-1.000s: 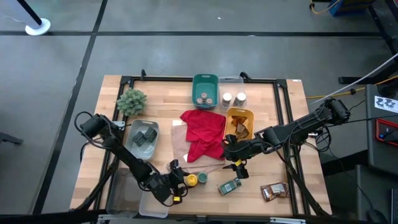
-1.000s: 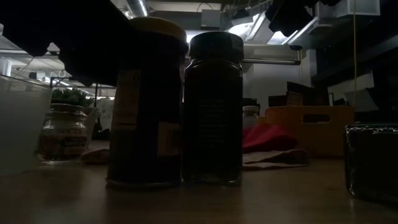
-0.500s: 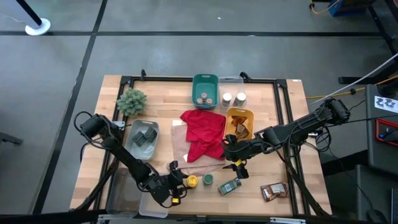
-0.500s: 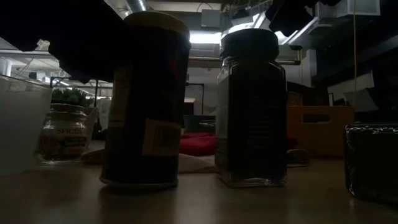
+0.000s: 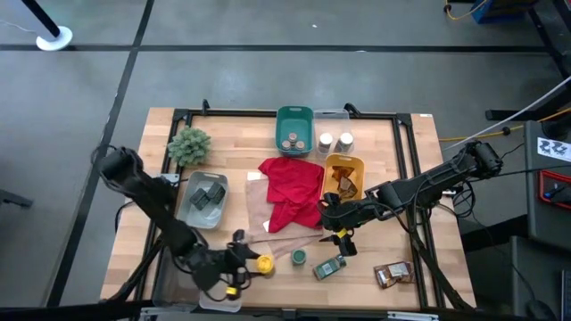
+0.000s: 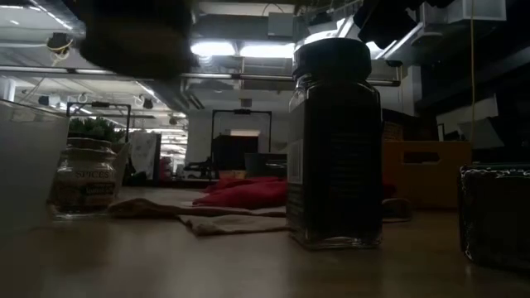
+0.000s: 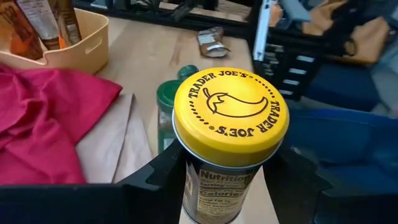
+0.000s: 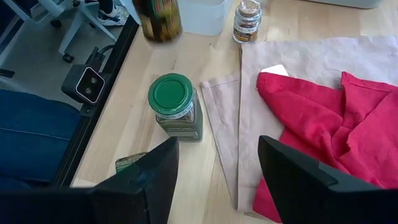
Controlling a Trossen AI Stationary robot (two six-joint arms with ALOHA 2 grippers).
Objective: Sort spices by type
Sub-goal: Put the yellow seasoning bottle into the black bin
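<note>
A yellow-lidded spice jar (image 7: 230, 115) sits between the fingers of my left gripper (image 5: 254, 264) near the table's front edge. In the low view its blurred base (image 6: 137, 37) hangs above the tabletop. A green-lidded jar (image 8: 174, 102) stands upright on the wood just right of it (image 5: 298, 257). My right gripper (image 8: 217, 149) hovers open above and beyond that jar, holding nothing. A small jar labelled SPICES (image 6: 83, 178) stands beside the tan paper (image 8: 298, 68). Another jar (image 5: 328, 267) lies on its side, and brown packets (image 5: 393, 275) lie at the near right. My left gripper pinches the yellow-lidded jar's body just below the lid (image 7: 205, 186), one finger (image 7: 155, 183) on each opposite side. The fingers come from the table's left, slanting slightly down. The jar stays upright, lid up, lifted clear of the table.
A teal bin (image 5: 294, 129), a clear container (image 5: 335, 116) and an orange bin (image 5: 343, 162) stand at the back middle. A grey tray with tins (image 5: 205, 198), a green plant (image 5: 189, 144), a red cloth (image 5: 290, 192) and a clear box (image 5: 219, 294) at the near-left edge surround the work spot.
The green-lidded jar first slid a little toward the table's right, away from the yellow-lidded jar. My left gripper then rose and drew back toward the table's left with the yellow-lidded jar, lifting it clear of the table.
</note>
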